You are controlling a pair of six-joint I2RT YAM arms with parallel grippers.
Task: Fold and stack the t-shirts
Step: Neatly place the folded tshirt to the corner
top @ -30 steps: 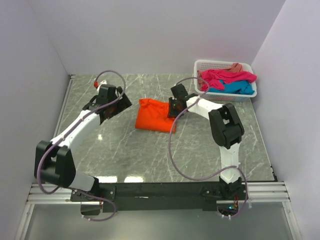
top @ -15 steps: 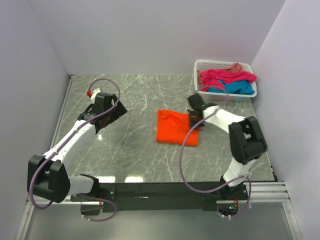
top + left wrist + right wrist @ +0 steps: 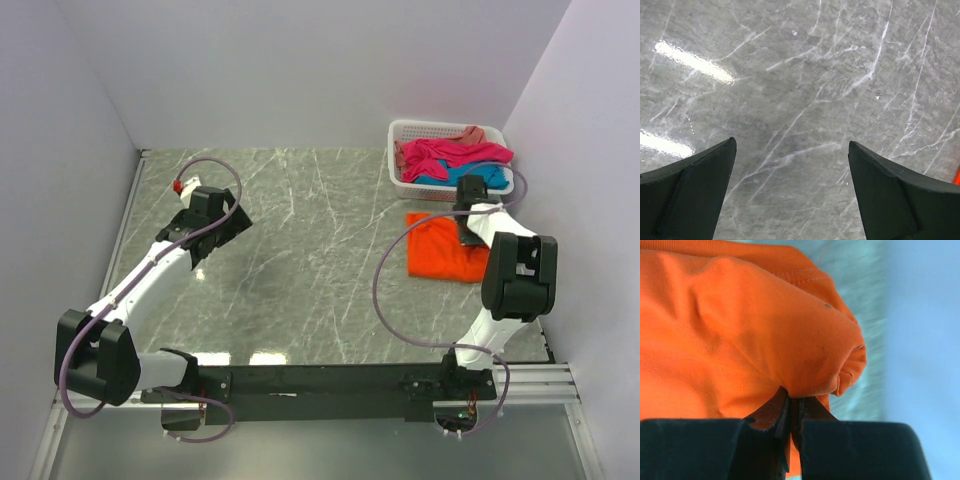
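The right hand (image 3: 790,407) pinches the folded bright orange cloth t-shirt (image 3: 438,256) at the right side of the grey marble tabletop (image 3: 300,260), near the white slotted plastic basket (image 3: 440,190). The left hand (image 3: 791,146) hangs open. A dragging release could undo the fold.

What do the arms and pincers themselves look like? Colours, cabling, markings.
Both the left arm and right arm have white links with bulky black joint housings. A mauve cable loops loosely along each, with a red tip by the left wrist. The left pincer and right pincer have dark fingers tapering to the tips. No markings visible.
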